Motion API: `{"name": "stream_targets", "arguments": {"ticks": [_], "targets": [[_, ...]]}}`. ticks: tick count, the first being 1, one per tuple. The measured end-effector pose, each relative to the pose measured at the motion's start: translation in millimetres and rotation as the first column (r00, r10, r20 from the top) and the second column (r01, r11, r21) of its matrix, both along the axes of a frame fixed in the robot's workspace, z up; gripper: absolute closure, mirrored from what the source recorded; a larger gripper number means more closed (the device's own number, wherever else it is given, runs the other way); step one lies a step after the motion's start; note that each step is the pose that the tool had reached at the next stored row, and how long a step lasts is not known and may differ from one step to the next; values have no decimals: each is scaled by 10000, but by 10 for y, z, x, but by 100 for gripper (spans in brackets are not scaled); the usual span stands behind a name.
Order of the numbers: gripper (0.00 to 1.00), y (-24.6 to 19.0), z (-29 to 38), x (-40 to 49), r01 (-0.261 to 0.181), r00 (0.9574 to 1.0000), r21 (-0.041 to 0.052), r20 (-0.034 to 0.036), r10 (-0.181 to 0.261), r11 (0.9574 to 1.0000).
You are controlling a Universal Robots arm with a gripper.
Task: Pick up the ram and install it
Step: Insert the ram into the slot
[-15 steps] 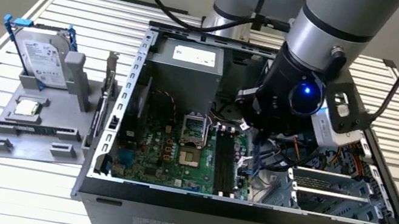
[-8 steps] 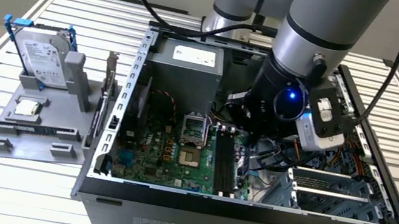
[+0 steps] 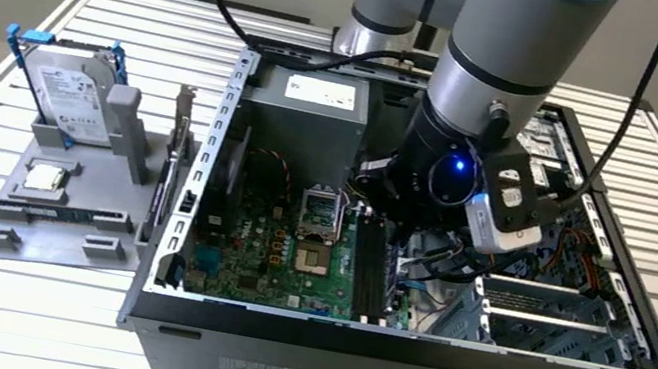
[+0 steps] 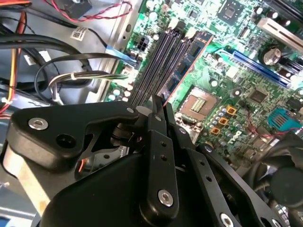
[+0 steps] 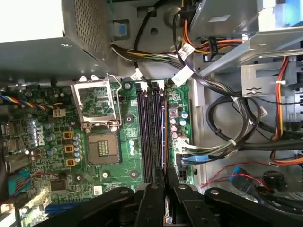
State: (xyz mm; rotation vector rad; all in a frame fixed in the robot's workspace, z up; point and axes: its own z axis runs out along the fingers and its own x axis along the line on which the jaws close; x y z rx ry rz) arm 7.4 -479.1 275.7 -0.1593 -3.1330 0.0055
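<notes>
The ram [image 4: 189, 56] is held on edge above the long black memory slots [image 5: 147, 137] on the green motherboard [image 5: 111, 161], inside the open computer case. It also appears as a thin dark line [image 5: 164, 137] beside the slots. My gripper [image 4: 158, 103] is shut on the ram, one black finger on each side of it. In the first wrist view the gripper [image 5: 165, 178] straddles the stick just above the slot. From the exterior view my gripper [image 3: 388, 236] reaches down into the case over the slots.
The open CPU socket [image 5: 102, 146] lies beside the slots, and the power supply box [image 3: 303, 104] is at the back. Cable bundles [image 5: 222, 113] and drive bays [image 3: 550, 315] crowd the case's other side. A grey fixture [image 3: 49, 237] holding a hard drive [image 3: 73, 99] stands at the exterior view's left.
</notes>
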Motion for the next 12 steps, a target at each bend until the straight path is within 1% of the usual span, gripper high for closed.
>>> {"name": "stream_targets", "arguments": {"ticks": [5,9,12], "targets": [[100,20,-91,-1,-91,10000,1,2,91,10000],[100,41,-165,-1,-255,9997,0,4,255,9997],[100,48,-219,-1,-416,9991,0,4,416,9991]]}}
